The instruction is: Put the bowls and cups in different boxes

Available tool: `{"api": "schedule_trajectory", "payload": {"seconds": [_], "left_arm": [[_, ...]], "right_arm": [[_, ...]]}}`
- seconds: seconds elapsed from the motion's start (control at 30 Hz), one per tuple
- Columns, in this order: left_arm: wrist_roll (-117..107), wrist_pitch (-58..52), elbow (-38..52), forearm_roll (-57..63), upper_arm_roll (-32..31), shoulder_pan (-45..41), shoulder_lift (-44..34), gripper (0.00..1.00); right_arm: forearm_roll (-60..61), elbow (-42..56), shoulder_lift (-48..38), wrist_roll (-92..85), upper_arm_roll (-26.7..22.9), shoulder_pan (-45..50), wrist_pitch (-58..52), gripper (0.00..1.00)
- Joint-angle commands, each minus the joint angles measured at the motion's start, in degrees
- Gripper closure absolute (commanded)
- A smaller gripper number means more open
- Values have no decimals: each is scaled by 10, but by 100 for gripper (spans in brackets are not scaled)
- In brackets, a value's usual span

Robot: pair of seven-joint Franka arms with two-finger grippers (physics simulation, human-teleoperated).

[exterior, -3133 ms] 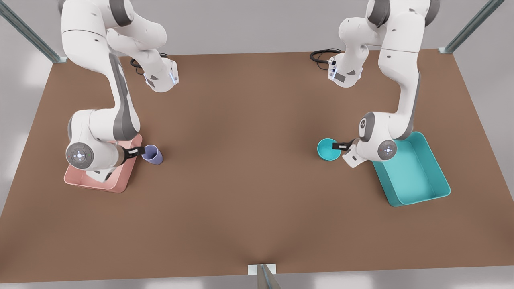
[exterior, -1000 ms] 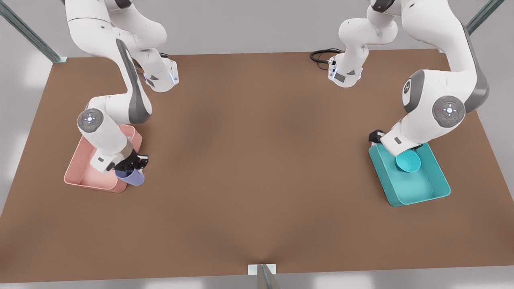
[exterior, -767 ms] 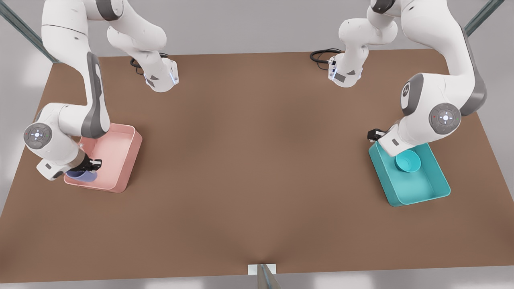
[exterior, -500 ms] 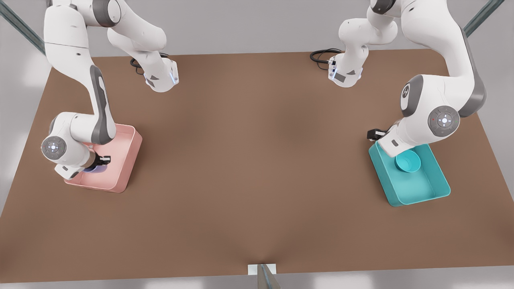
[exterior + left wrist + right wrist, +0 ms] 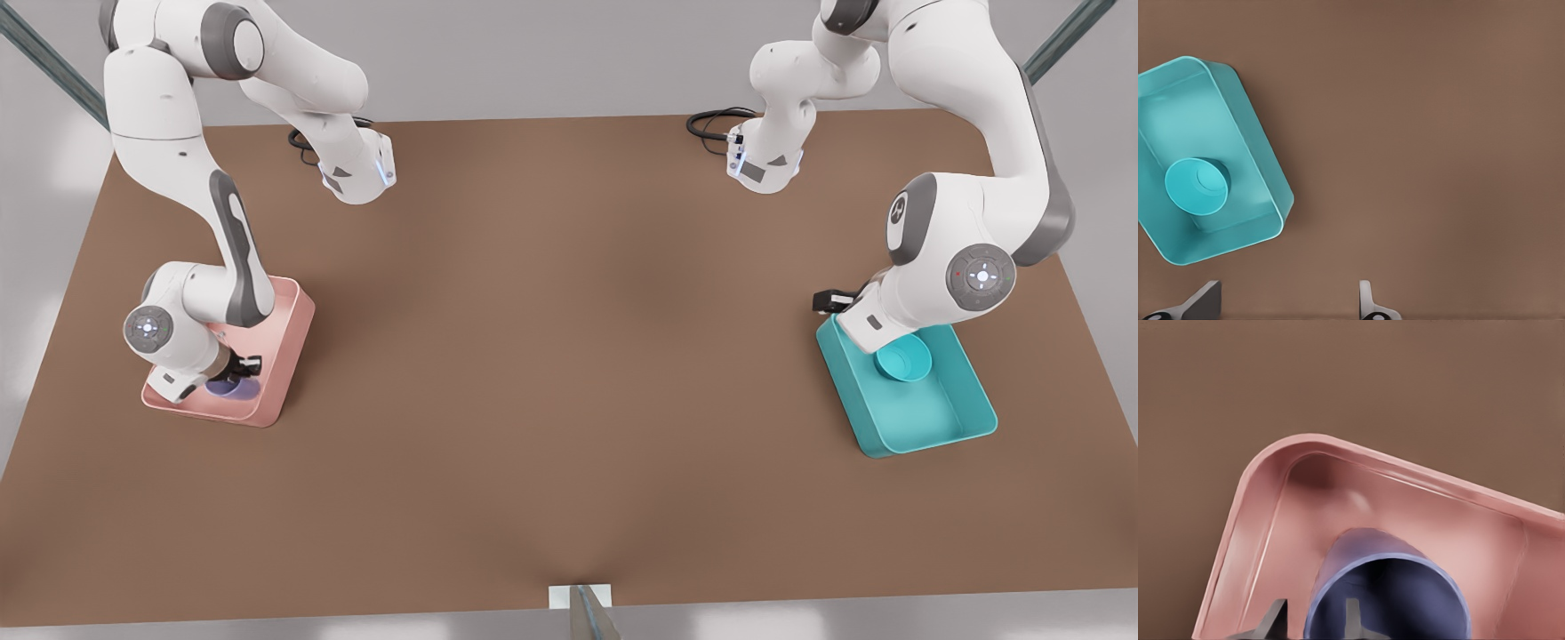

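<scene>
A wide brown table (image 5: 569, 356) takes up most of the front view, its top plain and matte, with a soft lighter patch near the middle and darker shading toward the edges. Behind it runs a pale grey wall (image 5: 551, 53), evenly lit, without windows. Slanted metal frame bars stand at the far corners, one (image 5: 53, 76) at the front view's left and one (image 5: 1062, 40) at its right. A black cable (image 5: 711, 123) lies coiled at the table's far edge. At the near edge a small pale bracket (image 5: 580, 597) holds another metal bar. The floor beside the table is light grey with brighter patches.
</scene>
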Motion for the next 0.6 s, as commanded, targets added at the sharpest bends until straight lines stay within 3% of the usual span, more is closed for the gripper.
{"api": "schedule_trajectory", "payload": {"seconds": [0.0,0.2,0.3,0.33,0.43,0.57], "left_arm": [[-7,0,0,1,0,0,-1,0],[-7,1,1,2,1,1,-1,0],[-7,1,0,2,1,1,0,0],[-7,1,1,2,1,1,0,0],[-7,3,1,2,1,1,2,0],[-6,1,1,3,2,5,3,0]], "right_arm": [[29,1,-3,-44,1,0,18,0],[29,11,-39,-52,5,1,-37,0],[69,111,-105,-62,33,8,-267,0],[84,192,-109,-38,58,10,-390,0],[74,396,-102,110,63,54,-628,0],[81,375,-161,128,71,59,-658,0]]}}
